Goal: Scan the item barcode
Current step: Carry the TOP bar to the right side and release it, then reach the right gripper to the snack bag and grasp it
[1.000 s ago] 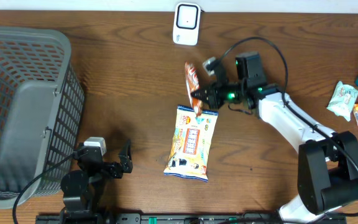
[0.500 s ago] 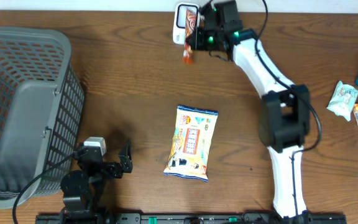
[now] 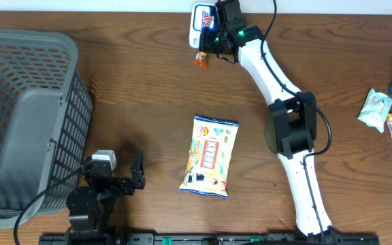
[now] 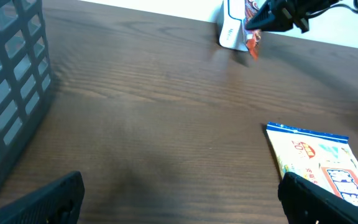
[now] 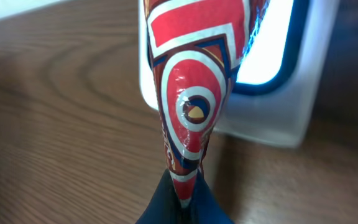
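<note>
Gripping a red, white and blue foil snack packet [image 5: 194,106] by its middle, the right gripper [image 3: 213,42] is clamped tight and holds it in front of the lit window of the white plastic barcode scanner [image 5: 272,93] at the table's far edge. Packet shows bullseye rings, no readable text. Left gripper [image 3: 139,177] is spread wide, empty, beside the grey mesh plastic basket [image 3: 26,122]. Yellow-and-blue snack bag [image 3: 209,155] lies flat mid-table, print too small to read.
</note>
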